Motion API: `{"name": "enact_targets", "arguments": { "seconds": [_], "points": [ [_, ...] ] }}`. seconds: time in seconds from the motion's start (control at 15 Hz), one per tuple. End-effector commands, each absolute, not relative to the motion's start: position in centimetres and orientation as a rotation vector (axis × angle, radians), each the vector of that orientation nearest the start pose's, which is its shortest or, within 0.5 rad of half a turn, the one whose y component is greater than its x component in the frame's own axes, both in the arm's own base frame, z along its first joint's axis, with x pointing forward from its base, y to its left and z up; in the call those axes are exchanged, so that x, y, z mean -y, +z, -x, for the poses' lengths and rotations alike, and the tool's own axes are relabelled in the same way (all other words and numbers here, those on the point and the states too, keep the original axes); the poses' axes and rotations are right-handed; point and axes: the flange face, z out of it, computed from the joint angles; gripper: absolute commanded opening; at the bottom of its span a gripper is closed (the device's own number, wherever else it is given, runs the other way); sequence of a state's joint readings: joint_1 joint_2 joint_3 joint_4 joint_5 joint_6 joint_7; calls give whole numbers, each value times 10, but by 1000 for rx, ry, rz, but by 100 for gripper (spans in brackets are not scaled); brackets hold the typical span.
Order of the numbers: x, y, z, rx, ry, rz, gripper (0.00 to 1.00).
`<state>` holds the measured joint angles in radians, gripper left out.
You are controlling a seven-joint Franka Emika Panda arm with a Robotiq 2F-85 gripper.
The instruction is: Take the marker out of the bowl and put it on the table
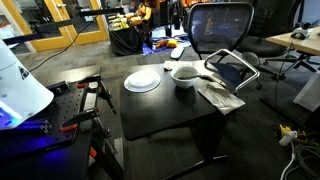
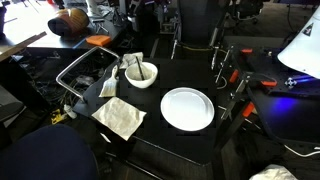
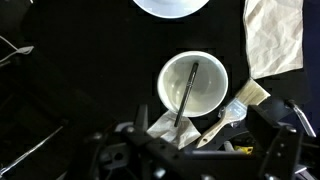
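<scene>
Marker (image 3: 187, 93) leans inside bowl (image 3: 213, 97) near worktop (image 1: 160, 112) corner. Gripper (image 3: 215, 138) released, empty, above bowl. Align jaws across shaft, descend clear of rim, pinch raised end, lift straight.

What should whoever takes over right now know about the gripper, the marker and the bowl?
Gripper: looks open and empty, above the bowl in the wrist view.
Marker: lies slanted inside the bowl, not gripped.
Bowl: stands on the black table, beside the white plate, with a crumpled cloth nearby.
Done: nothing of the job yet.
Left: go down, grip the marker, lift it out, lay it on a bare part of the table.
</scene>
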<state>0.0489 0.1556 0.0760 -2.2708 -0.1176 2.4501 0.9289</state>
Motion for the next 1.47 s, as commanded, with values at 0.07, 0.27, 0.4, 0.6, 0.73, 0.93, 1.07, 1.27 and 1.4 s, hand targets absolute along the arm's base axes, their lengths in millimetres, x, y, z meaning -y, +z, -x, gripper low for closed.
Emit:
{"name": "enact_targets", "arguments": {
  "seconds": [0.07, 0.27, 0.4, 0.6, 0.73, 0.93, 1.07, 1.27, 1.4],
  "points": [
    [-66, 293, -531, -1115, -86, 2982, 100],
    [-66, 279, -538, -1204, -69, 2948, 100],
    [-67, 267, -538, -1253, -39, 2925, 100],
    [-71, 245, -543, -1323, -58, 2900, 100],
    [-74, 231, -547, -1362, -87, 2880, 100],
    [-76, 211, -554, -1403, -117, 2854, 100],
    [-76, 199, -558, -1424, -137, 2844, 100],
    [-74, 181, -565, -1452, -139, 2853, 100],
    [-71, 171, -570, -1459, -137, 2867, 100]
  ]
}}
